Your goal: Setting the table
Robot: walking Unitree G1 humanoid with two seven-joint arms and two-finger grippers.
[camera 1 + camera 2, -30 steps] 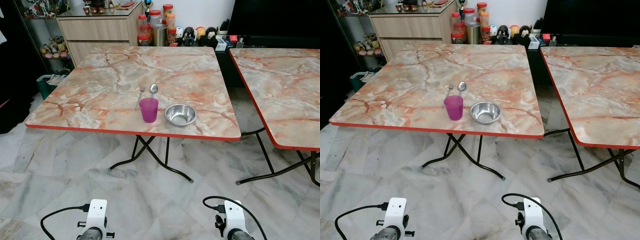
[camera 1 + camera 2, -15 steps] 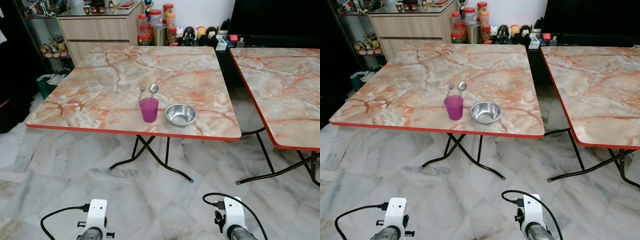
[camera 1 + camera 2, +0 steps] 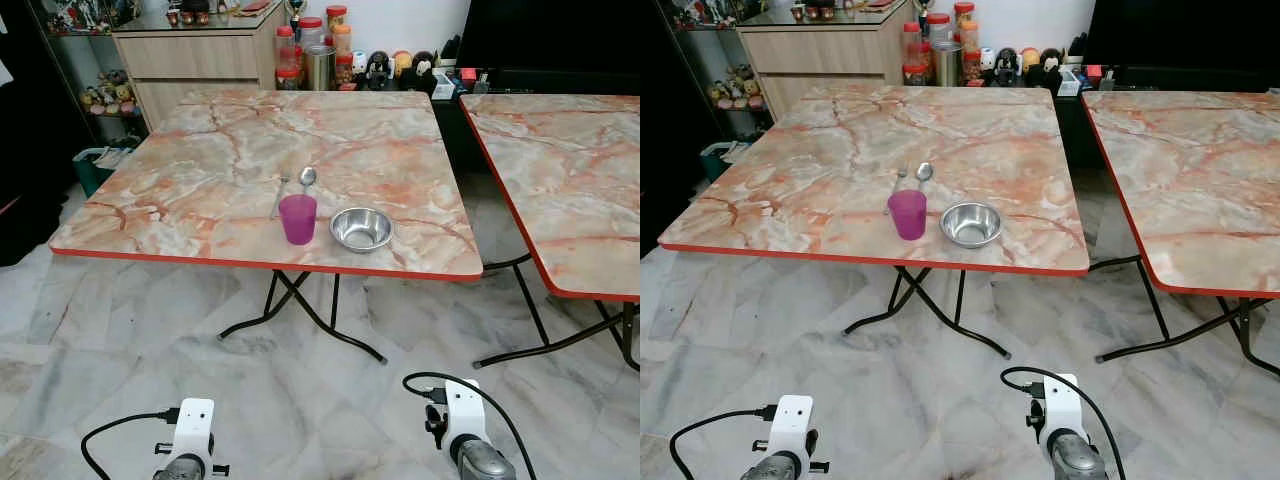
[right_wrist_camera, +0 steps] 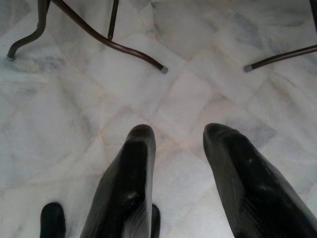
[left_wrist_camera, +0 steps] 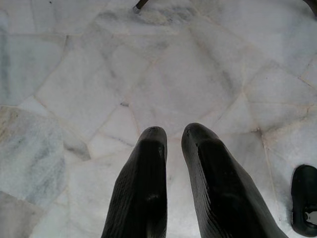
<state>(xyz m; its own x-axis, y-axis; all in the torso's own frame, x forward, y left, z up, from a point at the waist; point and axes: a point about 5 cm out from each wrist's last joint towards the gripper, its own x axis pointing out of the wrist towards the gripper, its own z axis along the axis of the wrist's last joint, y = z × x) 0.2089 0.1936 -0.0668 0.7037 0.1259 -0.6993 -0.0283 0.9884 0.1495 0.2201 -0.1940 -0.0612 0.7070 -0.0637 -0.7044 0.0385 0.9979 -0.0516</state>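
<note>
Entry, table setting, as we find it: we take the bowl (image 3: 361,229) as our landmark, a shallow round dish of polished steel, smooth and reflective, standing near the front edge of the table (image 3: 190,200), a square folding table with a glossy marble-patterned top in cream and orange, a thin red rim, and crossed dark metal legs. Just beside the bowl, on its left, stands the cup (image 3: 297,219), a tapered tumbler of translucent purple plastic, upright and apart from the bowl. Behind the cup, farther from us than the bowl, lie a spoon (image 3: 306,179) and a fork (image 3: 280,194), slim bright metal, side by side with handles pointing toward the front edge. We judge this grouping to be one place setting gathered where a seated person could reach it, though nothing here shows whether more pieces are to come. A second table (image 3: 560,170) of the same finish stands well to the right of the bowl. Far behind the bowl, past the table's back edge, jars (image 3: 312,45) and small figurines line a low cabinet. Both our arms hang low over the pale veined marble floor, well short of the bowl: the left gripper (image 5: 173,144) has its ribbed black fingers nearly together with a narrow gap and nothing between them; the right gripper (image 4: 176,144) is parted wider, likewise empty. The left arm is idle, while the right has begun to move forward and up; we stand too far off to reach.
</note>
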